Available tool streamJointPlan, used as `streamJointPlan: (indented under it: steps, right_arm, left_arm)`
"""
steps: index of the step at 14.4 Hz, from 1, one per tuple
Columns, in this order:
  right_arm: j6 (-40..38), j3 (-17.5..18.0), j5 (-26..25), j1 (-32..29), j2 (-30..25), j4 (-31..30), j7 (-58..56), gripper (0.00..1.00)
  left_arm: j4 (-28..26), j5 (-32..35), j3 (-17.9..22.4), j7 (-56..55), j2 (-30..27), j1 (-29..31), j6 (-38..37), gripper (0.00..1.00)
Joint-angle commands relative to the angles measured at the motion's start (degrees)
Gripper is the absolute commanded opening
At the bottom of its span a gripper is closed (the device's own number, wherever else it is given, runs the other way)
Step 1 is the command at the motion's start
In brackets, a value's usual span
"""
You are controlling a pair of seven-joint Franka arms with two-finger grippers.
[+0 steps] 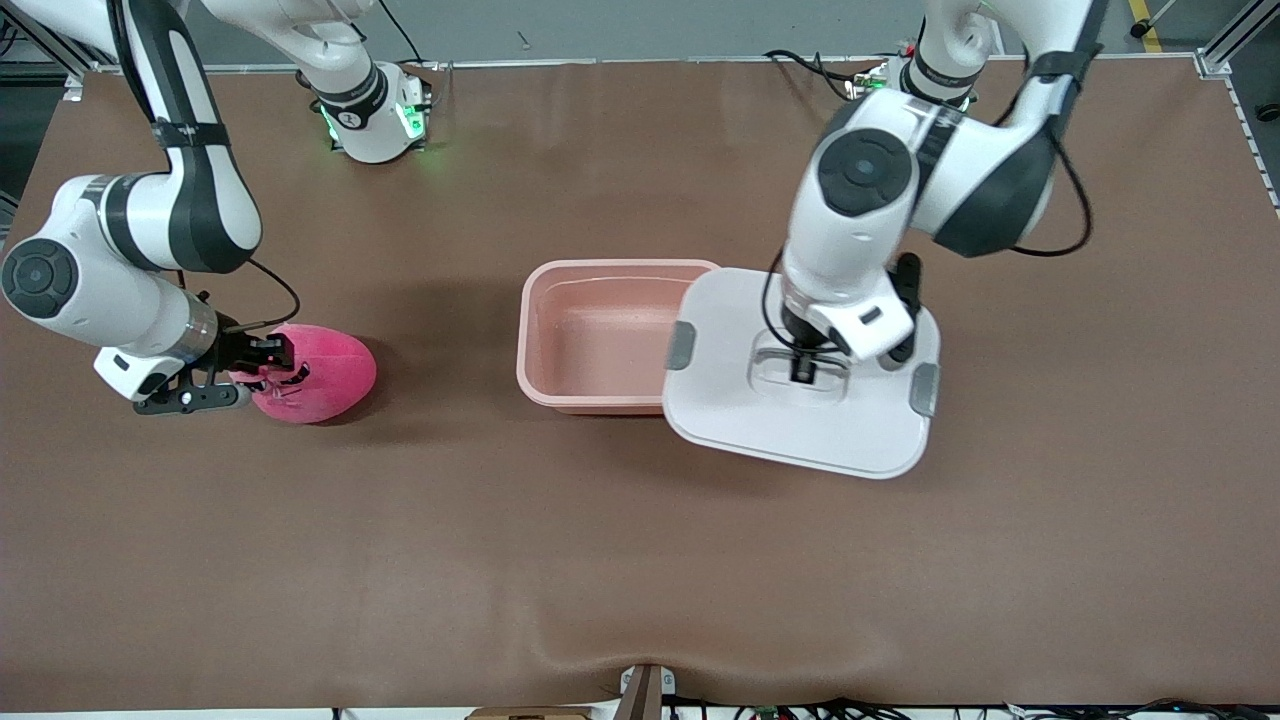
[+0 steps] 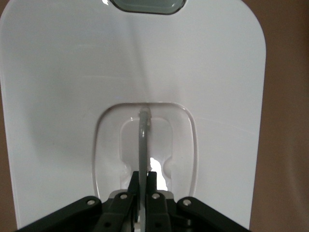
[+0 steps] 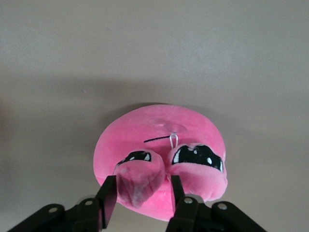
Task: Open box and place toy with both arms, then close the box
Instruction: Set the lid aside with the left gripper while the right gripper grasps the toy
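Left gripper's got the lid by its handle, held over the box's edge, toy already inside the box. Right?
Not quite. The toy isn't in the box; it's on the table toward the right arm's end, the right gripper around its snout, as the front view shows. The left gripper does hold the lid by its handle.

I see even, bright overhead light on the table, with soft shadows beneath the box and lid. The left arm blurs slightly in the upper right of the front view. Glare spots glint low on the lid's handle.
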Motion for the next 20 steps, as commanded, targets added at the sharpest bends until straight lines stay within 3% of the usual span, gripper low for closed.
streamJointPlan:
  steps: [1, 5, 9, 11, 20]
  right_arm:
    - [-0.08, -0.16, 0.13, 0.82, -0.48, 0.82, -0.11, 0.00]
    - [-3.14, -0.16, 0.13, 1.78, -1.88, 3.63, -0.54, 0.00]
    - [-13.94, -0.16, -0.13, 3.80, -3.82, 11.88, -0.99, 0.00]
    - [-15.29, 0.02, 0.13, 4.86, -5.31, 13.22, -7.35, 0.00]
    - [-19.07, -0.07, 0.04, 19.44, -4.96, 20.95, -22.78, 0.00]
  left_arm:
    - [-1.01, -0.97, -0.26, 9.60, -0.64, 5.15, -3.14, 0.00]
    - [-1.63, -1.14, -0.34, 16.31, 0.85, 9.82, -3.67, 0.00]
    - [-1.89, -1.15, -0.26, 24.29, 2.17, 14.12, -3.67, 0.00]
    - [-2.50, -1.23, -0.34, 27.12, 2.35, 16.23, -3.50, 0.00]
    - [-2.24, -0.97, -0.08, 32.40, 4.63, 19.14, -1.30, 0.00]
